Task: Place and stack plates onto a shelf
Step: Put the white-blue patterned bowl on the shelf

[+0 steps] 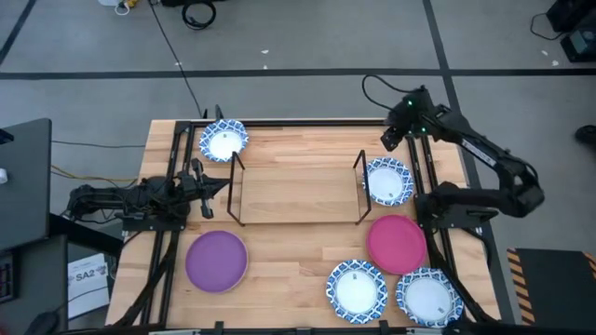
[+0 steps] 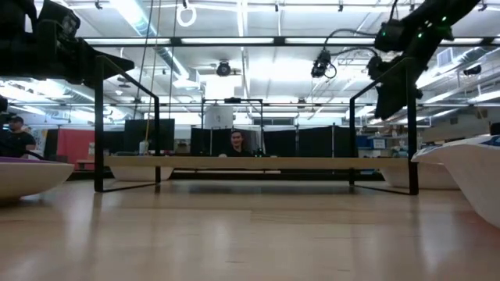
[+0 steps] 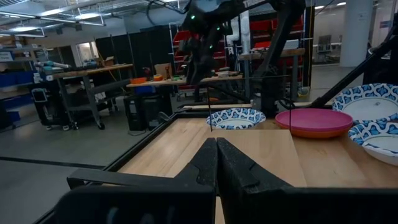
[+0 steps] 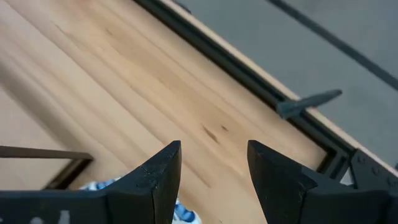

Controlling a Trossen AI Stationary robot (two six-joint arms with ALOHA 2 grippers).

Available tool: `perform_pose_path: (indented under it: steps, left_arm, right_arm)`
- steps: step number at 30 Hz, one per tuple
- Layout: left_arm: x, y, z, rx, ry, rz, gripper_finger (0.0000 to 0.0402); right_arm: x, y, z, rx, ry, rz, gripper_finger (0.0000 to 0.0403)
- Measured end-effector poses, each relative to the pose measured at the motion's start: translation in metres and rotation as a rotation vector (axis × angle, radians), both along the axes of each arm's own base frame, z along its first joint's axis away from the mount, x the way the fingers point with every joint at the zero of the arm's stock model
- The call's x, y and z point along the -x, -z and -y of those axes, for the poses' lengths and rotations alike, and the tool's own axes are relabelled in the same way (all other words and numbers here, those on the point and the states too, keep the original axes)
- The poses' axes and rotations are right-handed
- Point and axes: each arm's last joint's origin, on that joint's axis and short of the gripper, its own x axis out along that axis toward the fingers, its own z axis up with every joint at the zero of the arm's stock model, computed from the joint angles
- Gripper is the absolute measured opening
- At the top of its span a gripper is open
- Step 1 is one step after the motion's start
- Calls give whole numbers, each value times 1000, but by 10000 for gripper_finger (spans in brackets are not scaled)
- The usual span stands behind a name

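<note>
Fingers of right hand [image 4: 211, 180] fill foreground, spread, grasping nothing, raised near far rail above blue-and-white plate [image 1: 387, 180] beside shelf [image 1: 298, 189]. Shelf board bare; six plates lie on surface [image 1: 307, 265]. Left hand [image 1: 207, 183] clenched, parked. Step, by your reading: first pick. Lower right hand onto plate rim.

In the low view, the purple plate [image 2: 23, 173] is cut off at the left edge and a white plate [image 2: 469, 176] at the right. In the right wrist view, only a sliver of a blue-and-white plate [image 4: 180, 211] is seen between the fingers [image 4: 158, 177].
</note>
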Motion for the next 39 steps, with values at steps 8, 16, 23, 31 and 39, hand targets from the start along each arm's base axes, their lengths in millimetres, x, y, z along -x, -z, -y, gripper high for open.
perform_pose_path:
  steps: [8,16,23,31,39]
  left_arm:
    - [0,0,0,0,0,0,5]
    - [0,0,0,5,1,2,5]
    - [0,0,0,6,1,2,5]
    - [0,0,0,6,1,2,5]
    - [0,0,0,6,1,2,5]
  right_arm:
    - [-2,22,19,-102,-28,-50,191]
    - [-3,39,21,-213,-158,-118,191]
    - [-6,50,23,-252,-222,-182,191]
    - [-11,63,27,-282,-321,-226,191]
    - [-19,70,25,-303,-424,-243,191]
